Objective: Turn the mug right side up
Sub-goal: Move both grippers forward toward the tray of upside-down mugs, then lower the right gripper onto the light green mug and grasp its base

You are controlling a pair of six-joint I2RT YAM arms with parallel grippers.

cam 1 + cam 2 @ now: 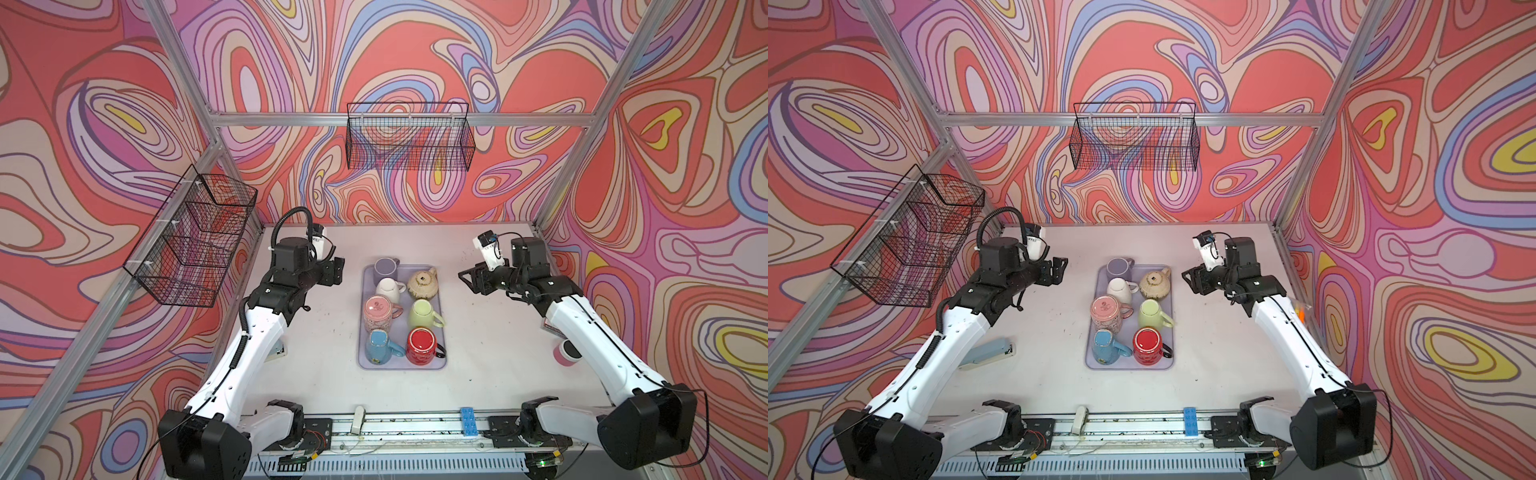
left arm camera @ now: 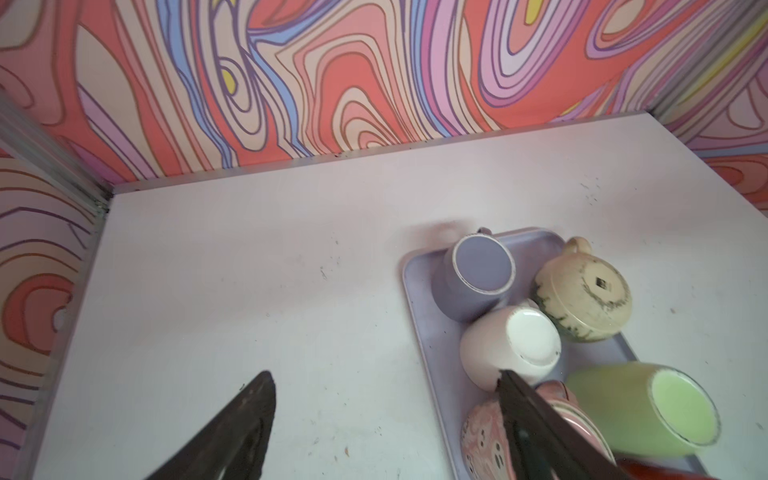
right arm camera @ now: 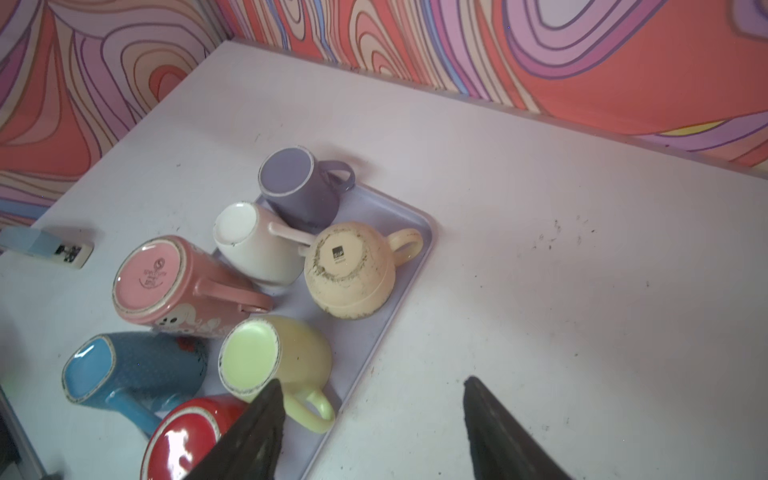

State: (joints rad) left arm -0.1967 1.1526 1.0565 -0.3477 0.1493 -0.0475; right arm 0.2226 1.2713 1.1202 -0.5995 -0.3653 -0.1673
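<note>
Red mug (image 2: 656,471) cut off; stapler (image 1: 277,351) mostly hidden.

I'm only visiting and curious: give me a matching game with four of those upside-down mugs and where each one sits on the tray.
Things:
1. purple mug
2. red mug
3. blue mug
4. beige mug

Places on the tray, as both top views show it:
A. near right corner
B. far left corner
C. near left corner
D. far right corner

Pairs: 1-B, 2-A, 3-C, 4-D
</note>
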